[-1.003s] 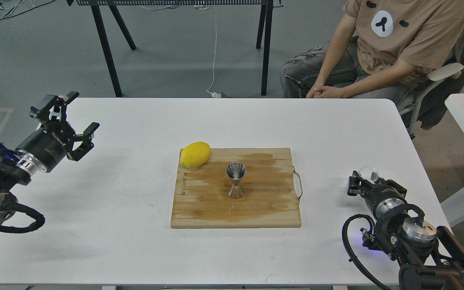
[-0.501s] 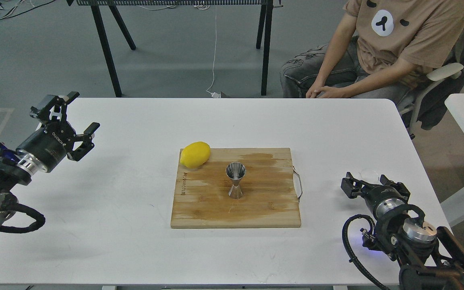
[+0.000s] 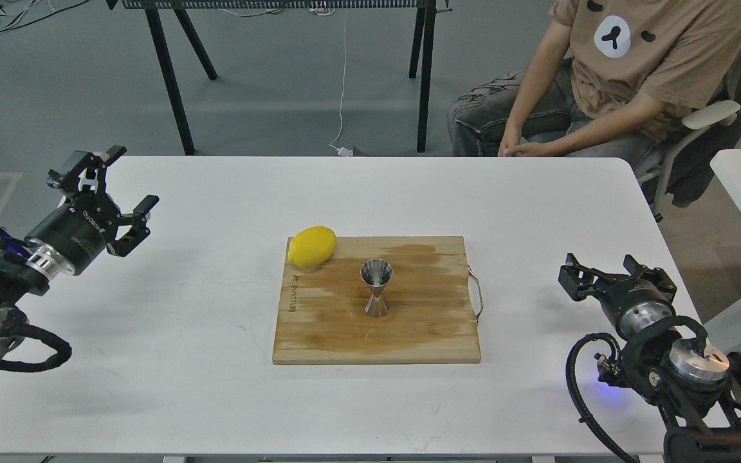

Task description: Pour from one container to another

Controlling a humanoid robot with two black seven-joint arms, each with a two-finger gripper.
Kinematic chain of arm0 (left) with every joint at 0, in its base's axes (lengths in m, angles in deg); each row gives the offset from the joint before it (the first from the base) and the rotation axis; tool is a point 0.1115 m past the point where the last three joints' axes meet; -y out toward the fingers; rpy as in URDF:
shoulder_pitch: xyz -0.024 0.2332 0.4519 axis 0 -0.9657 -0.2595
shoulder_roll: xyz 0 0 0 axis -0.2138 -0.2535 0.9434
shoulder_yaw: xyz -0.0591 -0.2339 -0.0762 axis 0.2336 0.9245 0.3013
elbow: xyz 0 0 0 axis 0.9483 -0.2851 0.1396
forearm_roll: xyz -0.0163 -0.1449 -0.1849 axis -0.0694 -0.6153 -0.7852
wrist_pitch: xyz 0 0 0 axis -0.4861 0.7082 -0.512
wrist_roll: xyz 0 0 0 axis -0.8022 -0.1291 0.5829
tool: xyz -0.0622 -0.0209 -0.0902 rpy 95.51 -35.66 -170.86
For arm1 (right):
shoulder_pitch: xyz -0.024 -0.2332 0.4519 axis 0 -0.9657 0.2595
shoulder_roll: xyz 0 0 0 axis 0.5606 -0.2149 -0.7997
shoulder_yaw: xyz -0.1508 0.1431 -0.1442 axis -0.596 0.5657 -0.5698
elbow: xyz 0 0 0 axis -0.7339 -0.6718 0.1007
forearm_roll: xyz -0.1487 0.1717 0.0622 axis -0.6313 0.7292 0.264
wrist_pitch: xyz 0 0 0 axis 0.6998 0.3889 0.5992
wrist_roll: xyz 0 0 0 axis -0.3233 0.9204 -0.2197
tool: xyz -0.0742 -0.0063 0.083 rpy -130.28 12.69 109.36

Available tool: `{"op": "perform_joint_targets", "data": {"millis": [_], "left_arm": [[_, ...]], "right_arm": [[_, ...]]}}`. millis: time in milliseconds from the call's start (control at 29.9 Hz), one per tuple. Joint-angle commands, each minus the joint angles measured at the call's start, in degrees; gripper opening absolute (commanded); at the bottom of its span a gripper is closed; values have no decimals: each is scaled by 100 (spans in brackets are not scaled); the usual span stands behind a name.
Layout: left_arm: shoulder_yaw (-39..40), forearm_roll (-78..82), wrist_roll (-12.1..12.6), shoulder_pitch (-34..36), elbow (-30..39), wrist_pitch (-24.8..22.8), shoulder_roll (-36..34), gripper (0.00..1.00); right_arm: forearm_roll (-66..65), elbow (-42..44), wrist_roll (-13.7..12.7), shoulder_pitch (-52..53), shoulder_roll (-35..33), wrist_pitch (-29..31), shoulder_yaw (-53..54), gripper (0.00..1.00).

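Black metal, my right claw hangs low over the right edge of the white worktop, its two fingers spread wide and nothing between them. I cannot make out the clear glass cup anywhere near it; if it stands there, it is lost against the white surface or hidden behind the claw. My left claw is at the far left, raised above the worktop's left edge, its fingers likewise parted and gripping nothing. Between the two arms, well apart from both, a wooden cutting board lies flat in the middle of the worktop, a thin metal handle on its right side and a darker wet-looking patch across its surface. The steel jigger stands upright near the centre of the board, one cone open to the top, the narrow waist below it. A yellow lemon rests at the board's far left corner, partly overhanging the edge. Beyond the worktop a person in a tan shirt sits on a chair, hands together near the knees.
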Motion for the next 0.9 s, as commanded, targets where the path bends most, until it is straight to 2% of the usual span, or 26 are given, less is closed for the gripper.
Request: {"op": "perform_joint_targets", "data": {"millis": [0,134,301,435,501,735,869], "left_arm": [[-1,-6,0,-10,0,0,0,98],[-1,-6,0,-1,-9,0,18,98],[8,-6,0,-1,0,0,18,98],[8,-23,0,-10,-9,0,35,98],[8,-49,0,-10,-9,0,62,98],[17,-67,0,-28,0,0,70,98],[26,-67,0,-28,0,0,70,98]], "right_arm": [[-203,-188,-185,27,-621,439,-204,99],[-1046,162,-510,554,-1202,1967,-416,99],[-1443,1374,-923,1230,-1264,3953,-425,99],[-1461,2402,-968,1741,-1194,3953,-443,98],[-1461,2650,-968,1847,-1141,3953,-512,99],[-1426,2668,-863,1848,-773,3953,-540,99],[-1426,2677,-705,1777,-658,3953,-513,99]]}}
